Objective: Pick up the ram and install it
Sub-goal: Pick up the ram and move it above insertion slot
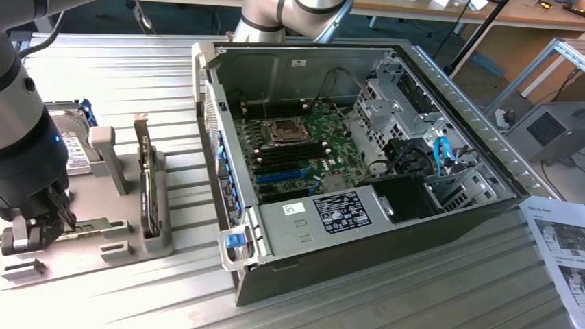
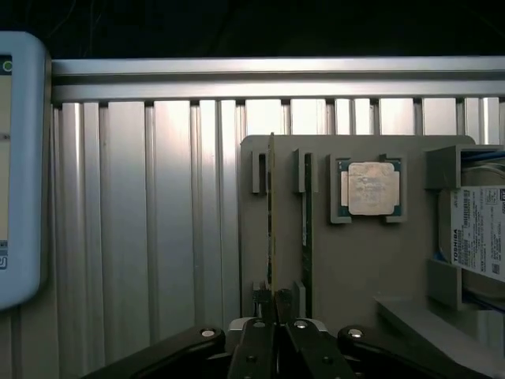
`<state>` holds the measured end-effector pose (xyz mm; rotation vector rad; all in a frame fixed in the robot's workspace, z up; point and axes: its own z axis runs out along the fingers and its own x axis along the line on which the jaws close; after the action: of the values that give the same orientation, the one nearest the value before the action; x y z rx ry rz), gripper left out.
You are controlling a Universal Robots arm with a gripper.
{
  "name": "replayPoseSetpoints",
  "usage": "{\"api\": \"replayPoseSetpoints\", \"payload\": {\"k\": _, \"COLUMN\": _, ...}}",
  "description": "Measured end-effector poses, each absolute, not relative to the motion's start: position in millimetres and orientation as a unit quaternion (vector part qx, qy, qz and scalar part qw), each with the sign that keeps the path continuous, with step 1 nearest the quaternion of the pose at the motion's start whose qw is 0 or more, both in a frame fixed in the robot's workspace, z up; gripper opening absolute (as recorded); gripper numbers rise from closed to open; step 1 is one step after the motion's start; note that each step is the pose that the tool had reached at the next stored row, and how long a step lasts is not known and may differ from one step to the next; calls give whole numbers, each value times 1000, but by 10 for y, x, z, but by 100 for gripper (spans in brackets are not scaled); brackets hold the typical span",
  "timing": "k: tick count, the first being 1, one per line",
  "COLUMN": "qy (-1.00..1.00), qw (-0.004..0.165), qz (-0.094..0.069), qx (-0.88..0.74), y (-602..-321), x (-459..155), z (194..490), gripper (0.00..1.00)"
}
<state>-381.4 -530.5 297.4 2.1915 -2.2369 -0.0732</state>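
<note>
In the wrist view the gripper [image 2: 274, 298] is closest, and its two dark fingers are pressed together on the near end of the ram [image 2: 271, 213]. The grip is clenched on this board. The ram is held on its long edge above the slots of the grey holder plate [image 2: 371, 260] and is seen edge-on as a thin yellow-green line running away from the fingers. It has left the slots.

Just beside it, parallel and apart, a second thin green board [image 2: 307, 229] stands in its own slots. Further along the plate a square silver processor chip [image 2: 368, 188] lies flat in a frame, and after it a hard drive [image 2: 477, 229] with a white label. Behind the plate are the ribs of the aluminium table [image 2: 158, 221], ending at a cross rail [image 2: 276, 79].

In the exterior view the arm [image 1: 27, 151] comes down steeply at the exterior view's left, with the wrist pointing down onto the near part of the holder. A dark expansion card [image 1: 146, 181] stands upright near the arm. Well apart, toward the exterior view's right, the open computer case [image 1: 439, 75] lies with the motherboard [image 1: 302, 147] exposed.
</note>
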Motion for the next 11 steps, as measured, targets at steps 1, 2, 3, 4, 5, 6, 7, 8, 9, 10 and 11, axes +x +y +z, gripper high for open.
{"api": "replayPoseSetpoints", "payload": {"k": 1, "qy": -714, "qw": 5, "qz": -23, "qx": 700, "y": -5305, "x": -3814, "z": 2991, "gripper": 12}}
{"api": "replayPoseSetpoints", "payload": {"k": 2, "qy": -714, "qw": 5, "qz": -23, "qx": 700, "y": -5305, "x": -3814, "z": 3007, "gripper": 12}}
{"api": "replayPoseSetpoints", "payload": {"k": 3, "qy": -714, "qw": 5, "qz": -23, "qx": 700, "y": -5305, "x": -3814, "z": 3024, "gripper": 12}}
{"api": "replayPoseSetpoints", "payload": {"k": 4, "qy": -714, "qw": 5, "qz": -23, "qx": 700, "y": -5305, "x": -3814, "z": 3041, "gripper": 12}}
{"api": "replayPoseSetpoints", "payload": {"k": 5, "qy": -714, "qw": 5, "qz": -23, "qx": 700, "y": -5305, "x": -3814, "z": 3059, "gripper": 12}}
{"api": "replayPoseSetpoints", "payload": {"k": 6, "qy": -714, "qw": 5, "qz": -23, "qx": 700, "y": -5305, "x": -3814, "z": 3078, "gripper": 12}}
{"api": "replayPoseSetpoints", "payload": {"k": 7, "qy": -714, "qw": 5, "qz": -23, "qx": 700, "y": -5305, "x": -3814, "z": 3095, "gripper": 12}}
{"api": "replayPoseSetpoints", "payload": {"k": 8, "qy": -714, "qw": 5, "qz": -23, "qx": 700, "y": -5305, "x": -3814, "z": 3116, "gripper": 12}}
{"api": "replayPoseSetpoints", "payload": {"k": 9, "qy": -714, "qw": 5, "qz": -23, "qx": 700, "y": -5305, "x": -3815, "z": 3134, "gripper": 12}}
{"api": "replayPoseSetpoints", "payload": {"k": 10, "qy": -714, "qw": 5, "qz": -23, "qx": 700, "y": -5305, "x": -3815, "z": 3166, "gripper": 12}}
{"api": "replayPoseSetpoints", "payload": {"k": 11, "qy": -714, "qw": 5, "qz": -23, "qx": 700, "y": -5305, "x": -3814, "z": 3183, "gripper": 12}}
